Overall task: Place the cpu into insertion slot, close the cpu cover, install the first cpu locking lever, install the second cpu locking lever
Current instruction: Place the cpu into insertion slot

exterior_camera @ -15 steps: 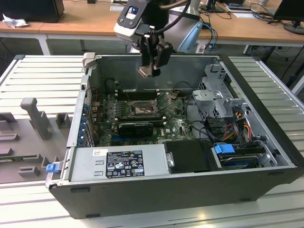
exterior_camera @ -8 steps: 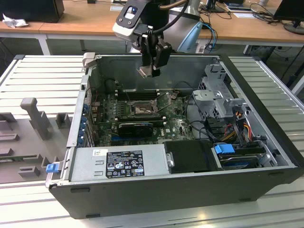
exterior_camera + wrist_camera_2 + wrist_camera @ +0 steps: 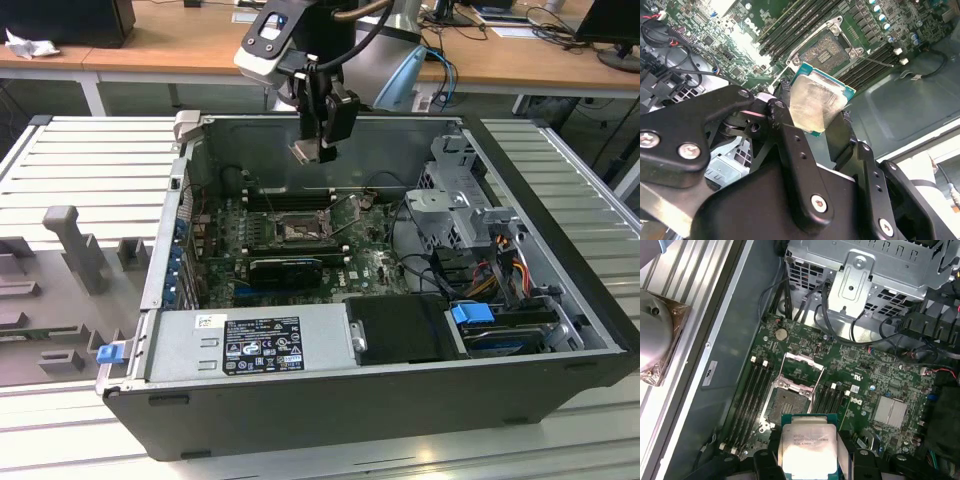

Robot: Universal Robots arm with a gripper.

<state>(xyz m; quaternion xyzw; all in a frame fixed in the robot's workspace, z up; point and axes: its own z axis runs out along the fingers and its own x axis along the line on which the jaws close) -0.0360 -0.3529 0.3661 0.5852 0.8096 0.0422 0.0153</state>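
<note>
right now, gripping the chip [image 3: 308, 152] between the two black fingers [image 3: 790, 135] of the gripper [image 3: 325, 150], clamped shut on two opposite edges. hanging high over the open computer case [image 3: 400, 400], well clear of everything inside it. holding the chip [image 3: 817, 102] slightly tilted in the second wrist view, silvery face catching the light and green rim showing along the free edges. holding it just ahead of the fingertips in the first wrist view too, chip [image 3: 807, 450] between the gripper [image 3: 809, 462] pads. well below the gripper, looking down on the green board [image 3: 880, 370] on the floor of the case. near the middle of that board, and close to under the held chip, showing the socket [image 3: 787, 407] with dark frame and greyish pin field bare, apart from the chip and not yet filled. cannot tell how exactly chip and socket line up. at the socket edge that faces the metal drive cage [image 3: 860, 270], showing the cover plate [image 3: 802, 369] swung up and open, a thin metal frame with a square window. on two sides of the socket [image 3: 830, 50], flanked by long black memory slots [image 3: 752, 400]. further from the gripper, at the near side of the case in the exterior view, showing the grey power supply [image 3: 260, 345].
</note>
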